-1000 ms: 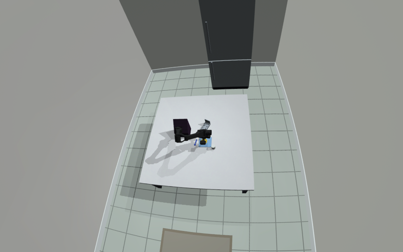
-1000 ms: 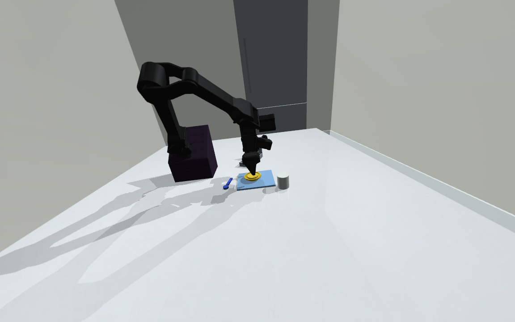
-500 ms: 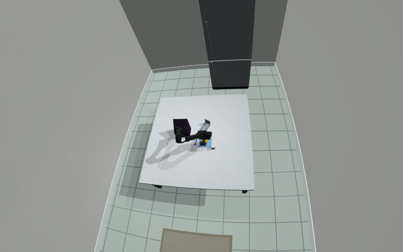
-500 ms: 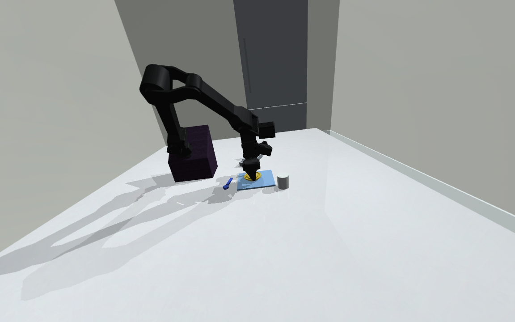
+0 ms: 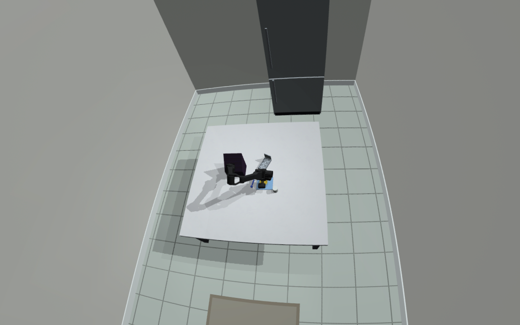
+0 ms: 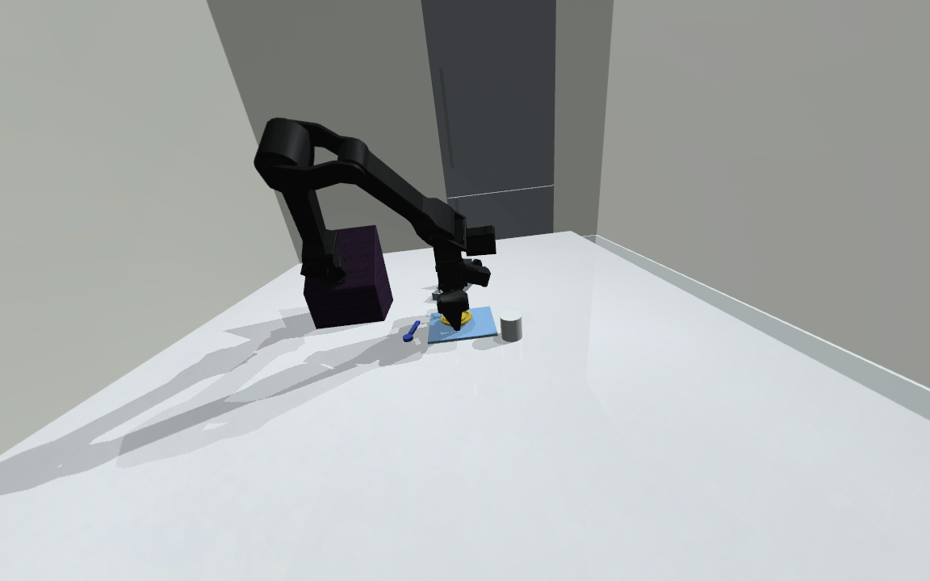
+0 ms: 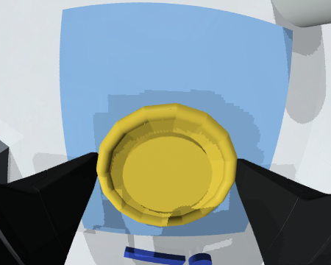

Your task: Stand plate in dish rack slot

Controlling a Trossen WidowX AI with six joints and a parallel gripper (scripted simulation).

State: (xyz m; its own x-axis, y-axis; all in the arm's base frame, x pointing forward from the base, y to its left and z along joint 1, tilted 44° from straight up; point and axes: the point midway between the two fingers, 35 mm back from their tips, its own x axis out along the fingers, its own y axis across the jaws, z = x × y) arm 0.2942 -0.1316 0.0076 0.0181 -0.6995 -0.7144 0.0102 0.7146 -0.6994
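The yellow plate (image 7: 167, 167) (image 6: 467, 318) lies flat on a light blue mat (image 7: 161, 54) (image 6: 481, 329) (image 5: 269, 186) on the white table (image 5: 253, 218) (image 6: 526, 448). My gripper (image 7: 168, 164) (image 6: 455, 324) (image 5: 262, 182) is open and points straight down over the plate. One finger stands at each side of its rim, low near the mat. The fingers are not pressing on the plate. The grey dish rack (image 5: 263, 163) stands just behind the mat; in the exterior view the arm hides it.
A grey cup (image 6: 511, 325) (image 5: 275, 190) stands by the mat's right corner. A blue spoon (image 7: 156, 256) (image 6: 411, 332) (image 5: 252, 184) lies left of the mat. A dark purple box (image 5: 234, 161) (image 6: 349, 277) stands at the arm's base.
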